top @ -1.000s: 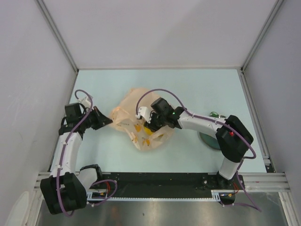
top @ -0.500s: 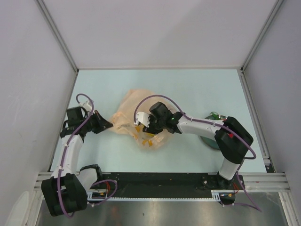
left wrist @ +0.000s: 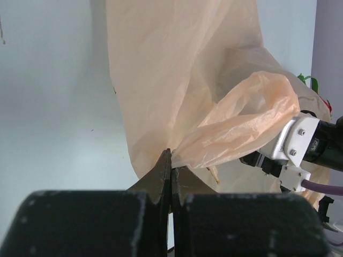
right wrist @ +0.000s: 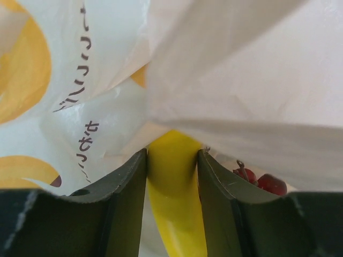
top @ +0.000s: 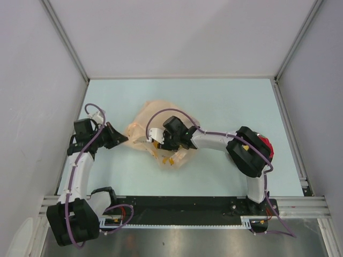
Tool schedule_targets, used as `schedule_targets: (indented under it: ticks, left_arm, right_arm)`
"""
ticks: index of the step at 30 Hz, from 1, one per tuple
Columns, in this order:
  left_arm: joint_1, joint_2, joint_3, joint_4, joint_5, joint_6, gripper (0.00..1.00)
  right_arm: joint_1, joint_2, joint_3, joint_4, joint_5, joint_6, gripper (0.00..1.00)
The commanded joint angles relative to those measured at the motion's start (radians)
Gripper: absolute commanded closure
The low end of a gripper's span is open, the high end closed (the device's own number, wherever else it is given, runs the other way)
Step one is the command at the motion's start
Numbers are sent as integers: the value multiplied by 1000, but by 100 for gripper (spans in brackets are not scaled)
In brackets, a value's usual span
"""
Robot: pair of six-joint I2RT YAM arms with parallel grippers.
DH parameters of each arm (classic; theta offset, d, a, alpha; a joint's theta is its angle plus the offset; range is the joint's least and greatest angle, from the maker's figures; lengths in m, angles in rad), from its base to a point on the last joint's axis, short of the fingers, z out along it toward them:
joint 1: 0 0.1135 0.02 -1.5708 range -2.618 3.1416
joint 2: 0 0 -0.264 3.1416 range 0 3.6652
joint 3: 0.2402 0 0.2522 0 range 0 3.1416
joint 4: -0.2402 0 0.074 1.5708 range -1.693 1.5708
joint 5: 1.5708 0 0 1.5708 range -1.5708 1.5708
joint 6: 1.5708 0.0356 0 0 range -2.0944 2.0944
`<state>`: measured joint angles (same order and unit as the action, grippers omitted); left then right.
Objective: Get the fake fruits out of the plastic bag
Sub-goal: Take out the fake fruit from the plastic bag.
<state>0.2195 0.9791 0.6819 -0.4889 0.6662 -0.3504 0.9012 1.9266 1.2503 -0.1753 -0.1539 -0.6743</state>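
Two grips look set: left fingers (left wrist: 170, 160) pinched shut on the bag (top: 143, 115), centre-left on the table (top: 225, 101), right fingers (right wrist: 171, 154) inside it clasping the banana (right wrist: 176, 214) beside red pieces (right wrist: 266, 182); next, I judge, draw it out through the mouth

Plastic bag (top: 146, 116) on pale-green table (top: 225, 101)
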Motion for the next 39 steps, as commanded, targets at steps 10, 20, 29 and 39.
schedule_targets:
  ticks: [10,20,29,39]
  left_arm:
    - [-6,-23,105,22,24,-12,100]
    - [0,1,157,56,65,-4,100]
    - [15,-39,166,143,107,-117,100]
    - [15,3,220,254,138,-272,100]
  right_arm:
    - [-47,-237,144,-75,-313,217,82]
    - [-88,-357,170,2,-550,547,82]
    - [-110,-382,250,-468,-675,354,79]
    - [73,-357,527,-859,-570,166,85]
